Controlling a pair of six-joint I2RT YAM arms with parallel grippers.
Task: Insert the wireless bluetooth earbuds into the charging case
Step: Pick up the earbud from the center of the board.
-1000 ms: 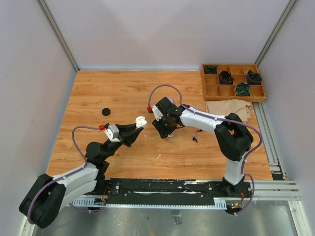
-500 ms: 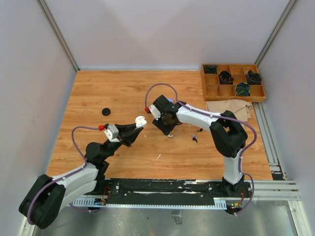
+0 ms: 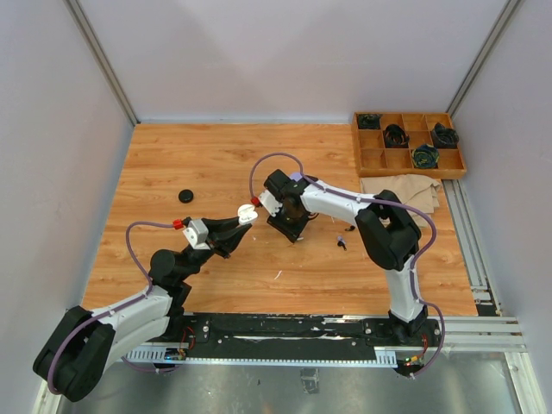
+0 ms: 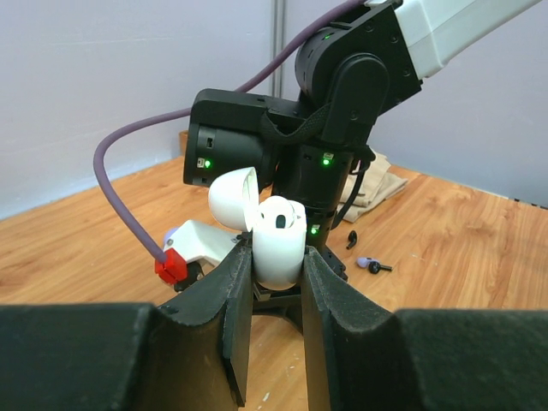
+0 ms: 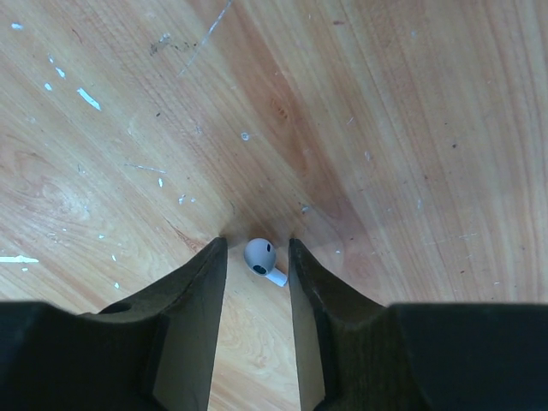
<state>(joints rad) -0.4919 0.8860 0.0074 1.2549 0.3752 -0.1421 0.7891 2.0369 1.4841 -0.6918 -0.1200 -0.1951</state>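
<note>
While the left gripper (image 4: 276,261) clamps the open white charging case (image 4: 278,240) at frame centre, the right gripper (image 5: 256,250) stands narrowly parted astride a white earbud (image 5: 259,255) on the table (image 5: 385,128), lower centre

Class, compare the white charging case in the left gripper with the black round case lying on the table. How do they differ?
The white charging case has its lid hinged open; the black round case looks shut and flat. The white one is clamped between the jaws of the left gripper, off the table; the black one lies free on it. Both are small and rounded.
</note>
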